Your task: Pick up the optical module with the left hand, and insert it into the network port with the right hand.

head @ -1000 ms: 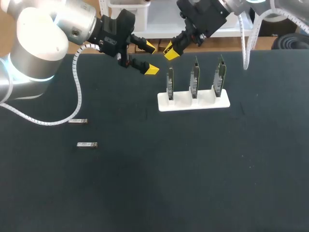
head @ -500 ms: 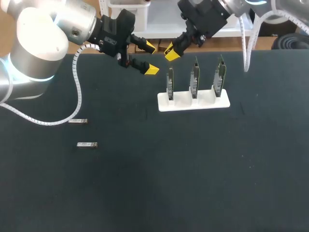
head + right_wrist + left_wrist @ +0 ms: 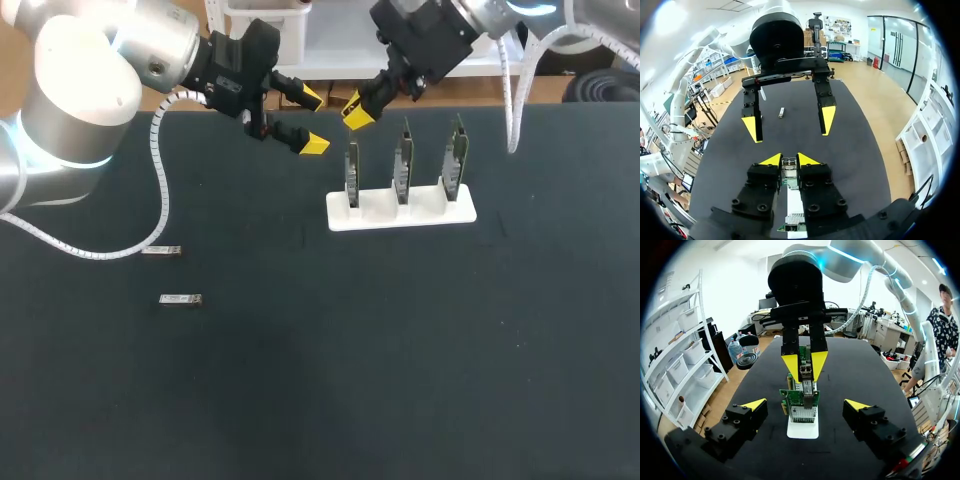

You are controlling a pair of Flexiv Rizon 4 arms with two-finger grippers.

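My right gripper (image 3: 358, 108) hangs above the leftmost card (image 3: 352, 172) of the white stand (image 3: 400, 214). It is shut on a small metal optical module (image 3: 805, 371), which shows between its yellow tips (image 3: 788, 167). My left gripper (image 3: 305, 120) is just to its left, open and empty, with its fingers pointing at the right gripper (image 3: 805, 365). From the right wrist view the left gripper (image 3: 790, 122) stands spread ahead of my own fingers. Two more optical modules (image 3: 161, 251) (image 3: 181, 299) lie flat on the dark table at the left.
The stand holds three upright green cards; the other two (image 3: 402, 160) (image 3: 455, 158) are to the right of the one under my right gripper. The nearest card's port (image 3: 802, 390) faces the left wrist camera. The table's back edge runs just behind both grippers.
My right gripper has shifted slightly down and to the right with the module still in it. The left arm and the modules on the table have not moved.
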